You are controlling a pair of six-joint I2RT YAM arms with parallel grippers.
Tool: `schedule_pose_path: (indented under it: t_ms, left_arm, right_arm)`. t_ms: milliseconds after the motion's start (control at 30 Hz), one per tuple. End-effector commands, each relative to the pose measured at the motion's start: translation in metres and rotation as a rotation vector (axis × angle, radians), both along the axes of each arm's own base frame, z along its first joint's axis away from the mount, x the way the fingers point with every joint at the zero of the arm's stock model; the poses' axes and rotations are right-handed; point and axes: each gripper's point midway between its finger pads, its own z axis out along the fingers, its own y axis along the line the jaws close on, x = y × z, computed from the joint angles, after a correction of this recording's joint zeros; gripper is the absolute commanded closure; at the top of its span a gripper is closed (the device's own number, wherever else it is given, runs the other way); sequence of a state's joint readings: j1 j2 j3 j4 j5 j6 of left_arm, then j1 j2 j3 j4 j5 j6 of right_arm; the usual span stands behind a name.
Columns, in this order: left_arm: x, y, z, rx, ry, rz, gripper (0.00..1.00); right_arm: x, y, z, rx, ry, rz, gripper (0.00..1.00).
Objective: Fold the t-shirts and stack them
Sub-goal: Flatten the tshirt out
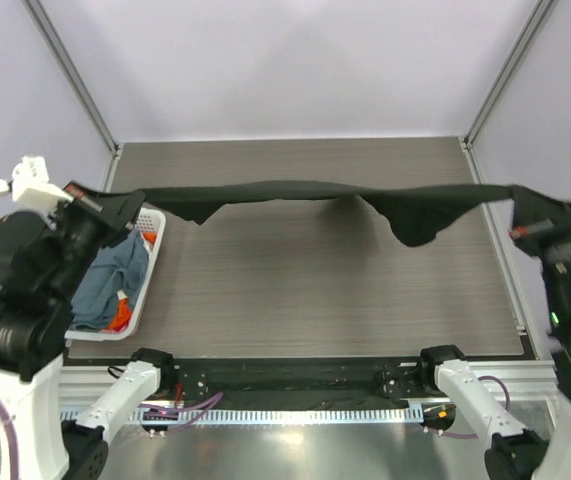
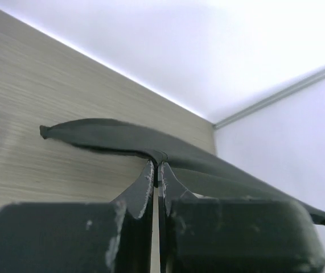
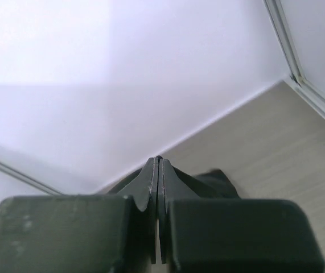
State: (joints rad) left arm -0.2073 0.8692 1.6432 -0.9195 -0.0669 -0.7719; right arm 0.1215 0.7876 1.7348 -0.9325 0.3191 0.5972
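stretched t-shirt [image 1: 305,192] spans the table [image 1: 295,290] left to right, up off its surface. its left end is pinched in the left gripper [image 1: 133,203], its right end in the right gripper [image 1: 515,194]. basket [image 1: 154,252] sits at the table's left edge, partly below the left gripper. heaped t-shirts [image 1: 115,280] lie in the basket.
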Motion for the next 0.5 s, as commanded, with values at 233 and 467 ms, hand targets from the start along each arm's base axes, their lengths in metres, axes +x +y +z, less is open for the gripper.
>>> schedule_pose_path:
  t_ms: [233, 467]
  left_arm:
    - [-0.032, -0.007, 0.003, -0.029, 0.029, -0.068, 1.00]
    - [0.045, -0.012, -0.043, 0.062, 0.136, -0.032, 1.00]
  right_arm:
    - [-0.052, -0.007, 0.023, -0.022, -0.080, 0.003, 0.99]
    - [0.054, -0.004, -0.013, -0.200, 0.111, -0.019, 0.99]
